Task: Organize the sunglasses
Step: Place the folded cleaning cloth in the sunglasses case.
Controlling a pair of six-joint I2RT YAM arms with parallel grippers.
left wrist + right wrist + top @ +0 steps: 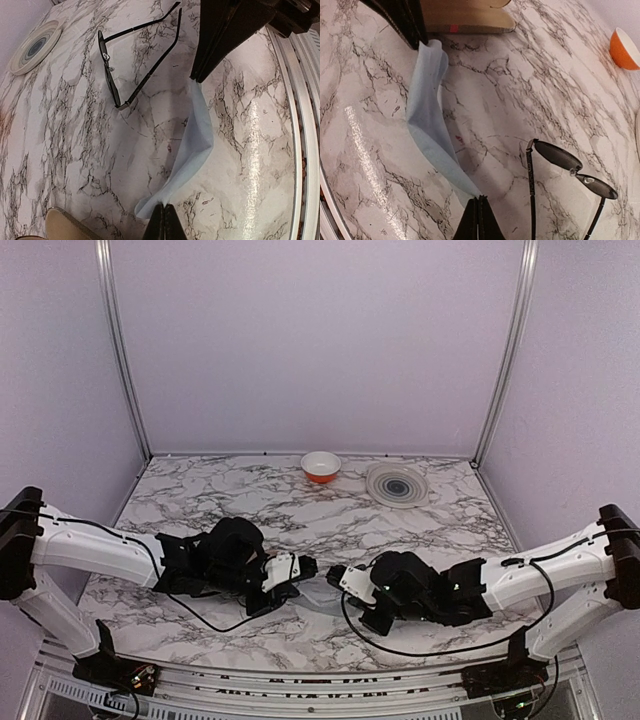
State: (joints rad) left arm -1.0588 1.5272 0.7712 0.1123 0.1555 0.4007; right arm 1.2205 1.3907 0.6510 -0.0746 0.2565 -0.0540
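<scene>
Black wire-framed sunglasses (557,156) are seen lying on the marble table (250,505), temple arms unfolded, just beyond the two grippers and touched by neither. Between them a pale blue cloth (195,145) is held up off the surface – one end is pinched in the fully closed left gripper (161,209), the other in the right gripper (479,202), whose jaws are likewise pressed together on the fabric. The step in hand is judged to be the handling of the cloth, probably a fold or a transfer, while the sunglasses themselves have not yet been dealt with. For the next move the cloth would have to be let go by at least one arm and laid aside; only then could the thin frame be taken, and a light, well-centred pinch would be called for, since the wire is slim and the temples stand open. A tan case (470,17) with a red mark is seen beside the left gripper. Farther back – well apart from the work – an orange bowl (320,467) and a ringed plate (397,483) are set, so little is obstructed except by the hanging cloth itself.
</scene>
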